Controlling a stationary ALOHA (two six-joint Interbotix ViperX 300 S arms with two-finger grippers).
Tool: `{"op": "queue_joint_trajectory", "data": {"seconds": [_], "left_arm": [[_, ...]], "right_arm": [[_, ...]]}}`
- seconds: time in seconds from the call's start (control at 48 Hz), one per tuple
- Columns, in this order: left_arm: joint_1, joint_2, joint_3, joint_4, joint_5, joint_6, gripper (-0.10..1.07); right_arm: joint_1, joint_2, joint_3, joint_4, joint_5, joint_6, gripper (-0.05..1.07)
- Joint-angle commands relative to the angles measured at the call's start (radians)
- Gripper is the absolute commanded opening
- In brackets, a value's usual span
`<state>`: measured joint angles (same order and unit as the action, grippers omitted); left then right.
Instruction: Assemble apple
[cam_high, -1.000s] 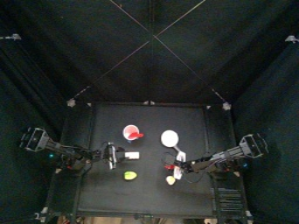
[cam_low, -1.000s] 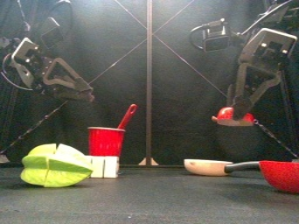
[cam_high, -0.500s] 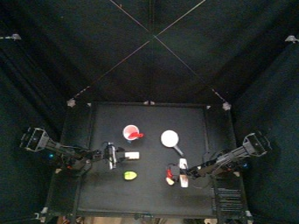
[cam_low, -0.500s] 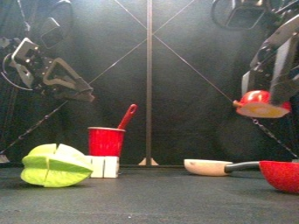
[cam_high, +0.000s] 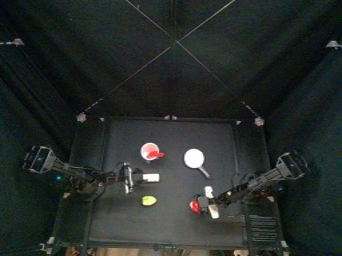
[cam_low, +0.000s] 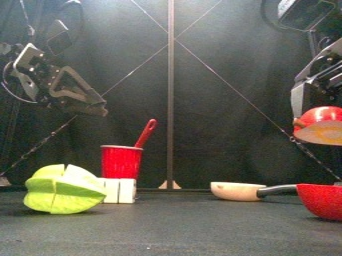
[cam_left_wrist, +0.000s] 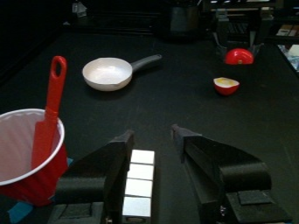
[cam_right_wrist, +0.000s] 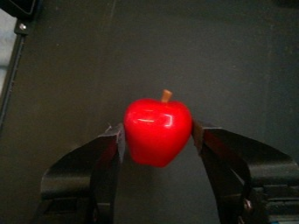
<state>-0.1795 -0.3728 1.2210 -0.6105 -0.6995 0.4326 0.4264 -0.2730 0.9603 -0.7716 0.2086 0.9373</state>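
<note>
The right tool (cam_right_wrist: 158, 156) is closed on a glossy red toy apple half with a brown stem (cam_right_wrist: 158, 131), one black finger pressed against each flank, held in the air above the black tabletop (cam_high: 174, 135). The wrist camera shows only its rounded red skin; the flat inner face is turned away. From the front, the piece (cam_low: 322, 125) sits at the frame's right edge, partly cut off, with a pale underside showing, and most of the right arm above it falls outside the picture. It hangs higher and further right than half a second ago, and a second ago it was lower still. From above, the held piece (cam_high: 206, 205) is a small red speck near the tabletop's front right, hard to resolve.

The other apple half (cam_left_wrist: 226, 84) lies on the tabletop with its pale cut face up, just beside and below the held one (cam_left_wrist: 239, 57) in the left wrist picture.

The left tool (cam_left_wrist: 153, 147) rests at the left, its two fingers spread apart and gripping nothing, over a row of small white cubes (cam_left_wrist: 139, 178), unmoved. Near it stands a red plastic cup with a red spatula (cam_left_wrist: 31, 150); a white round pan with a dark handle (cam_left_wrist: 108, 73) lies further off. A yellow-green faceted lump (cam_low: 63, 188) fills the front view's lower left.
</note>
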Motion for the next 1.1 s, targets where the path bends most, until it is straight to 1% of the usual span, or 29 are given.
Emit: {"op": "queue_joint_trajectory", "data": {"seconds": [0.0, 0.083, 0.271, 0.438, 0.646, 0.771, 0.979, 1.083], "left_arm": [[-0.002, -0.002, -0.014, 0.0, -0.005, 0.002, 0.8], [-0.002, -0.002, -0.014, 0.0, -0.003, 0.002, 0.8], [-0.002, -0.002, -0.012, 0.0, -0.005, 0.002, 0.8], [-0.002, -0.002, -0.012, 0.0, -0.005, 0.002, 0.8], [-0.002, -0.002, -0.011, 0.0, -0.005, 0.002, 0.8], [-0.002, -0.002, -0.011, 0.0, -0.003, 0.002, 0.8], [-0.002, -0.002, -0.011, -0.002, -0.005, 0.002, 0.8], [-0.002, -0.002, -0.011, -0.002, -0.005, 0.002, 0.8]], "right_arm": [[0.005, 0.012, -0.02, -0.049, -0.011, -0.002, 0.63], [0.008, 0.035, -0.026, -0.104, -0.003, 0.002, 0.63], [0.009, 0.048, -0.04, -0.164, 0.005, 0.0, 0.62], [0.017, 0.051, -0.028, -0.173, 0.005, 0.0, 0.61], [0.057, 0.075, -0.023, -0.187, 0.014, -0.011, 0.61], [0.058, 0.077, -0.032, -0.193, 0.032, -0.037, 0.61], [0.06, 0.078, -0.029, -0.186, 0.035, -0.037, 0.61], [0.058, 0.094, -0.026, -0.186, 0.035, -0.037, 0.61]]}}
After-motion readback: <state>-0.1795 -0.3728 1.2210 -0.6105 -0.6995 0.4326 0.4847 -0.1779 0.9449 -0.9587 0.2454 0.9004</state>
